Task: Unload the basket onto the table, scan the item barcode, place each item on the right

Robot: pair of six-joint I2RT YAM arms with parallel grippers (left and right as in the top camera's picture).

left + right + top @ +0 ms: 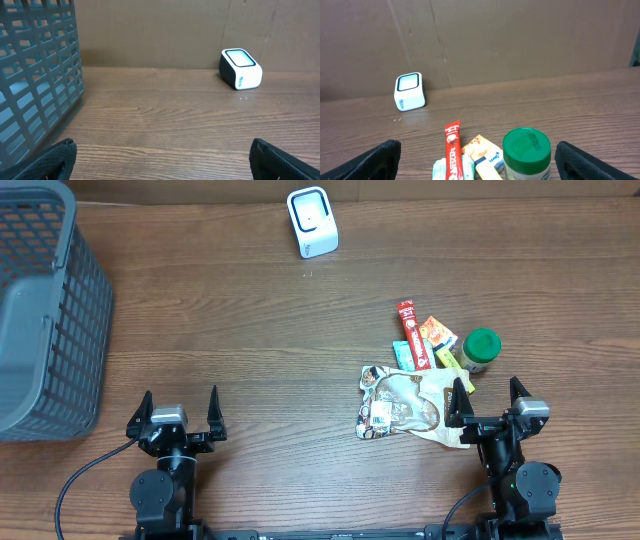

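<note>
Items (pixel 420 385) lie heaped at the right gripper (pixel 487 385), likely for easy picking, scanner (pixel 312 222) facing back across the bench (pixel 260 330); its jaws and the left gripper's (pixel 180 394) are spread, empty.

red sachet (pixel 451 150) lettered Nescafé, apparently, print on orange packet (pixel 482 147) too small to read

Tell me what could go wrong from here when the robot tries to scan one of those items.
1. The items lie packed together by the open right end effector; reaching for the red sachet could nudge the green-lidded jar or drag neighbours along.
2. The large pouch lies flat on the table, so a pinch may slip off it.
3. The scanner stands far off at the back edge; a loose grip could drop the item on the way.
</note>
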